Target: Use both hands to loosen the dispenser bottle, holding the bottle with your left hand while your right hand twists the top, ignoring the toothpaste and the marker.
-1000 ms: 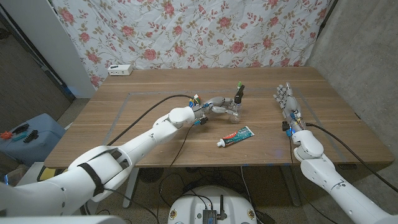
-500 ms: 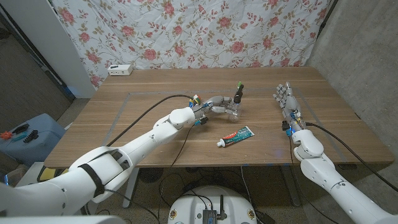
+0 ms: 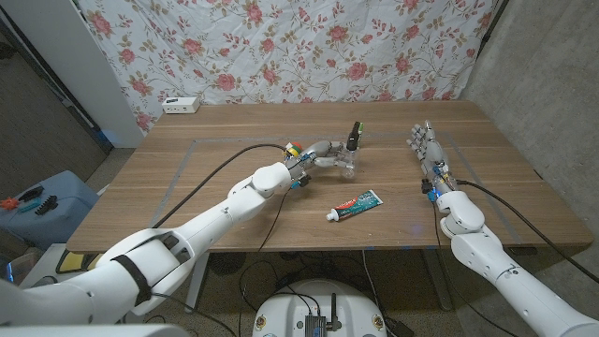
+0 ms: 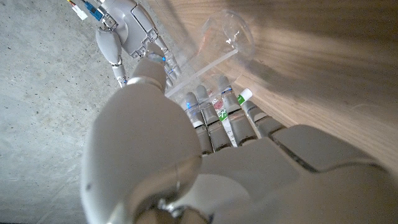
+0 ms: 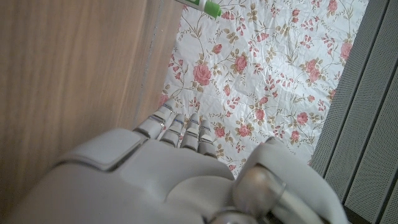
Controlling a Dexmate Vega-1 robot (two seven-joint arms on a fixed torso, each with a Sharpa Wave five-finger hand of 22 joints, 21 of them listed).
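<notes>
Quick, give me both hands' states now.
Left hand: holds the bottle.
Right hand: open, holding nothing, fingers extended above the table.

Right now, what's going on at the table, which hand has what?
The left hand is reaching across the wooden table and grips the small clear dispenser bottle near the middle, with its dark top pointing up. The right hand waits apart near the table's right side, fingers apart and holding nothing, so the twisting has not begun. The toothpaste lies untouched nearer the robot. A green-capped marker shows in the right wrist view.
</notes>
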